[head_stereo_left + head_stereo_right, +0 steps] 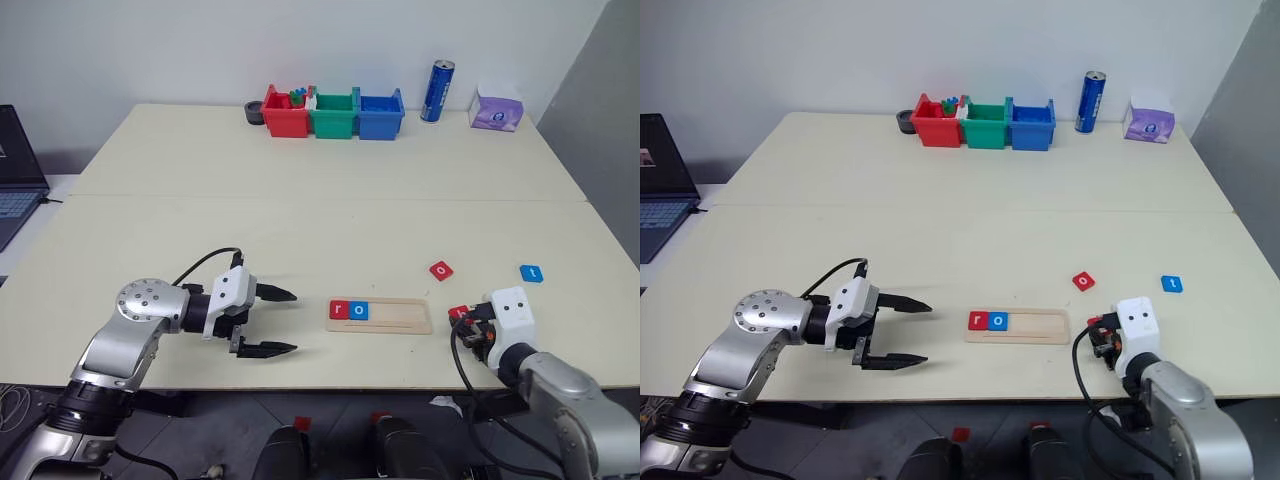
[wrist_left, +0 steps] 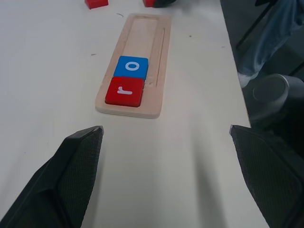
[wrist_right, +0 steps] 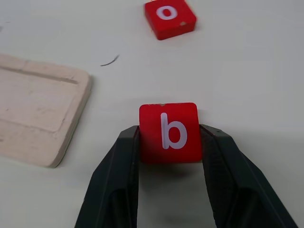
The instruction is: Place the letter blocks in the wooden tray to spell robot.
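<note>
Along table point(image 1: 300, 200) far edge: bins point(image 1: 333, 113), can point(image 1: 437, 91), tissues point(image 1: 496, 108)

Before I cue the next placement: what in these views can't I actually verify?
- Head views: whether the red b block, clamped by the right gripper, is lifted or resting on the table; the wrist housing covers it.
- Contents of the red bin: too small.
- Left wrist view: the red blocks beyond the wooden tray reach the edge, cut off.

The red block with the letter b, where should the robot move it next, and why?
Probably carry the red square letter b block, pinched in the right gripper, over to the pale wooden tray and set it beside the blue o block. The tray holds r and o so far, and b comes next in robot.
</note>
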`<action>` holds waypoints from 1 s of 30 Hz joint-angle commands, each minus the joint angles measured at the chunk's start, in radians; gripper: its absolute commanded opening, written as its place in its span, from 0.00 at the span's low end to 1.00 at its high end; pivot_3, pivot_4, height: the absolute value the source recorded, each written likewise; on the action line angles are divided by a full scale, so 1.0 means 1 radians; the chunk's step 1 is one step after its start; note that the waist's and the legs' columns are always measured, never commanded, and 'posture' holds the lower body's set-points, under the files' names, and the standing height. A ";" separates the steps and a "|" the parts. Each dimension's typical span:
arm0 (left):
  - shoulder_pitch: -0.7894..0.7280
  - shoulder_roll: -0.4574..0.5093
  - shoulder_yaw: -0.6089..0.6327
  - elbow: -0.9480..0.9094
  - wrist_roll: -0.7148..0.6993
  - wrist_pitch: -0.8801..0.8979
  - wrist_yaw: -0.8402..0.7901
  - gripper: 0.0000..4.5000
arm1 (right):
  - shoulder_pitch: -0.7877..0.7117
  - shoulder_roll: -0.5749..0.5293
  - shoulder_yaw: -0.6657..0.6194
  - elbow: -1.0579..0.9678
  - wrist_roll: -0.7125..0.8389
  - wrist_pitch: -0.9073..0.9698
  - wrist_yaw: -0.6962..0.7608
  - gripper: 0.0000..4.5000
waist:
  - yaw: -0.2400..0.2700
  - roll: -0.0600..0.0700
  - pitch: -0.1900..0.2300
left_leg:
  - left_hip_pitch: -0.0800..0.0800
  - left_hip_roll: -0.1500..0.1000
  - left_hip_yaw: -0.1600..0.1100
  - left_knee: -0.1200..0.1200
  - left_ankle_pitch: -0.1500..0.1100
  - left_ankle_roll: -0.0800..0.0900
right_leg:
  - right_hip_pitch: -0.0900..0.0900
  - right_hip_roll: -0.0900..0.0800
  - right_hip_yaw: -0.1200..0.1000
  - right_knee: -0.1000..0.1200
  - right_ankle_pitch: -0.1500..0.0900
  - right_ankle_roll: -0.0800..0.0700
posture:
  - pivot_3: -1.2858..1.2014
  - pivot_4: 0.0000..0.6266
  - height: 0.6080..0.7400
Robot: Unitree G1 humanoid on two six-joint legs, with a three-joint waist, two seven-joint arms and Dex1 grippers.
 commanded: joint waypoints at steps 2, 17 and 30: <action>-0.023 -0.012 -0.010 0.016 0.009 -0.042 -0.010 1.00 | 0.021 0.093 -0.040 -0.009 -0.025 0.001 -0.095 0.32 | 0.000 -0.001 -0.001 | 0.000 0.000 0.000 0.000 0.000 0.000 | 0.000 0.000 0.000 0.000 0.000 0.000 | 0.52 0.24 1.00; -0.021 -0.020 -0.024 -0.035 0.013 -0.008 0.028 1.00 | -0.187 -0.122 -0.173 0.004 0.200 0.032 0.198 0.99 | -0.001 -0.001 -0.001 | -0.001 0.000 0.000 -0.002 0.000 0.000 | -0.001 0.000 -0.001 -0.001 0.000 0.000 | 0.52 0.24 1.00; -0.026 -0.017 -0.031 -0.009 0.032 -0.036 0.017 1.00 | -0.206 -0.715 0.095 0.461 0.081 -0.548 0.824 0.99 | -0.005 -0.002 0.001 | 0.000 -0.001 0.003 -0.001 0.000 0.001 | 0.000 0.002 -0.002 -0.001 -0.001 -0.001 | 0.52 0.24 1.00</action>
